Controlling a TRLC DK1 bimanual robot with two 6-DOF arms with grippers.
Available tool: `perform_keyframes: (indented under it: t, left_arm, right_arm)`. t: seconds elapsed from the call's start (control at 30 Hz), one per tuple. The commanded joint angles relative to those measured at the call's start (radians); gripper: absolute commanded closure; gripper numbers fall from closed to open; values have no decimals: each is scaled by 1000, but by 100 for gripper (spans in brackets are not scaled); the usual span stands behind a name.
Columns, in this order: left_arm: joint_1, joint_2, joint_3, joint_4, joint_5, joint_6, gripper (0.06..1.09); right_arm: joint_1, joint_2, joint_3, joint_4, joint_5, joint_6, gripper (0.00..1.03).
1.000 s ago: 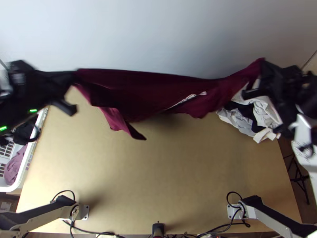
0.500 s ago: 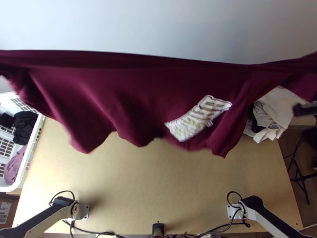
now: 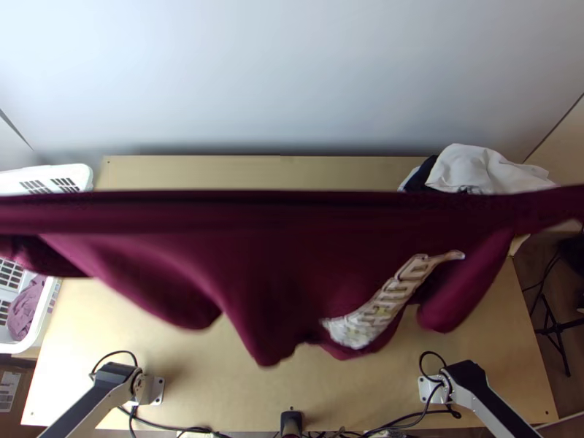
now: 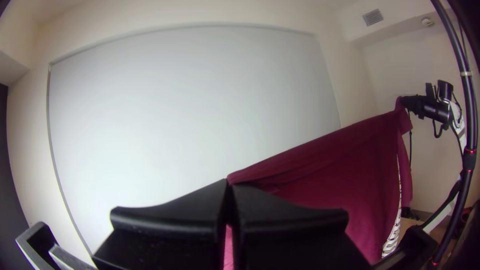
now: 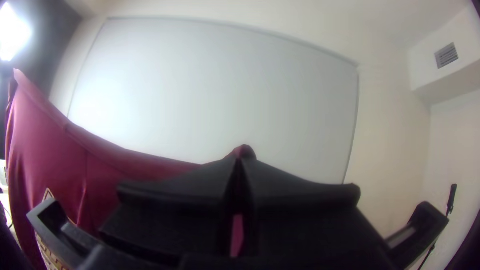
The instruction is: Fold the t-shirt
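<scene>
The maroon t-shirt (image 3: 263, 255) hangs stretched across the whole top view, above the table, its upper edge taut and its lower part in loose folds, with a white print on the right part. In the left wrist view my left gripper (image 4: 229, 187) is shut on one end of the shirt (image 4: 345, 170), which runs up to the other arm's gripper. My right gripper (image 5: 239, 165) is shut on the opposite end in the right wrist view, where the shirt (image 5: 115, 165) stretches away from the fingers.
White and dark cloths (image 3: 482, 169) lie heaped at the table's far right. A white basket (image 3: 36, 332) holding clothes stands beyond the left edge. Bare wood shows on the table (image 3: 219, 398) near the arms' bases. A pale wall (image 3: 292, 80) rises behind.
The stretched shirt has come toward the table's near side and now spans the full top view. Both grippers have moved outward, out of that view, and its hanging folds and print have swung nearer.
</scene>
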Motion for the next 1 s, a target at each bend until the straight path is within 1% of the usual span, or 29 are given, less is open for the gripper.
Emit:
perform_keyframes:
  t: [0.0, 0.1, 0.13, 0.23, 0.3, 0.47, 0.57, 0.63, 0.8, 0.97]
  left_arm:
    - [43, -46, -123, -70, 62, -26, 105]
    - [46, -48, -236, -51, 93, -52, 105]
    - [45, -46, -292, -57, 123, -52, 105]
    - [34, -56, -508, -45, 146, -38, 105]
    - [31, -66, -658, 24, 148, -37, 105]
    - [3, -60, -919, 174, 143, -66, 105]
    - [-12, -40, -1045, 259, 119, -86, 105]
    - [-23, -22, -1098, 308, 91, -100, 105]
    - [-52, 52, -1166, 431, 16, -135, 105]
    - [-33, 167, -1178, 550, 10, -133, 105]
  right_arm:
    - [-8, -63, -122, -41, -20, 48, 100]
    - [-4, -72, -232, -9, -39, 60, 100]
    - [-2, -72, -275, 9, -44, 63, 100]
    - [38, -69, -421, 101, -49, 61, 100]
    - [64, -47, -508, 172, -47, 57, 100]
    - [88, 62, -665, 350, -50, 23, 100]
    - [82, 157, -720, 433, -90, 15, 100]
    - [78, 223, -748, 491, -124, 15, 100]
    - [78, 381, -769, 603, -155, 29, 100]
    - [78, 537, -760, 710, -168, 28, 100]
